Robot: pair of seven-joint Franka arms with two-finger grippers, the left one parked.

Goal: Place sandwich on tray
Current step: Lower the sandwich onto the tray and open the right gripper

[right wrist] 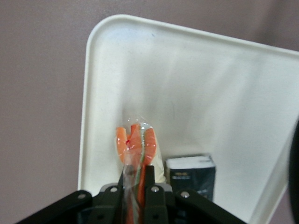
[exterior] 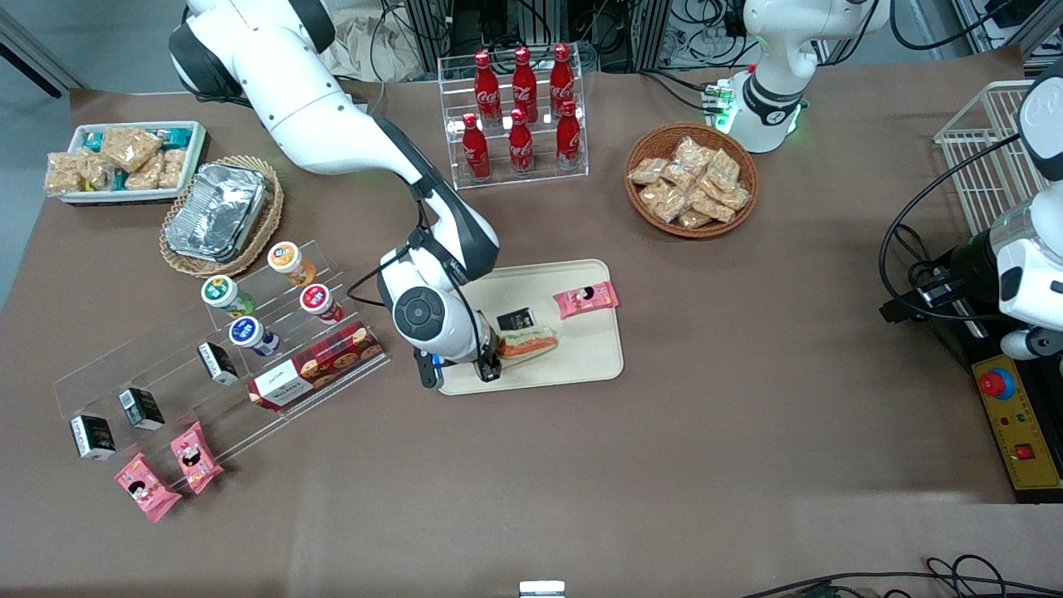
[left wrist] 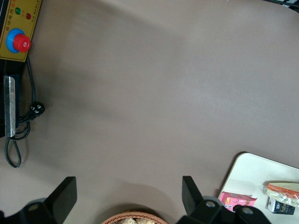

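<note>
The sandwich [exterior: 529, 340] is a clear-wrapped wedge with orange, green and white filling. It is over the cream tray [exterior: 581, 353], near the tray's edge nearest the front camera. My right gripper [exterior: 490, 363] is shut on the sandwich's end. In the right wrist view the fingers [right wrist: 150, 177] pinch the wrap and filling of the sandwich [right wrist: 136, 144] above the tray [right wrist: 210, 93]. I cannot tell whether the sandwich rests on the tray or hangs just above it. The left wrist view also shows the sandwich [left wrist: 282, 189] and the tray [left wrist: 254, 172].
On the tray, a small black box [exterior: 515, 319] lies beside the sandwich and a pink snack packet [exterior: 586, 299] lies farther from the front camera. A clear stepped rack of cups and boxes [exterior: 249, 332] stands toward the working arm's end. A cola bottle rack [exterior: 519, 116] and cracker basket [exterior: 691, 180] stand farther back.
</note>
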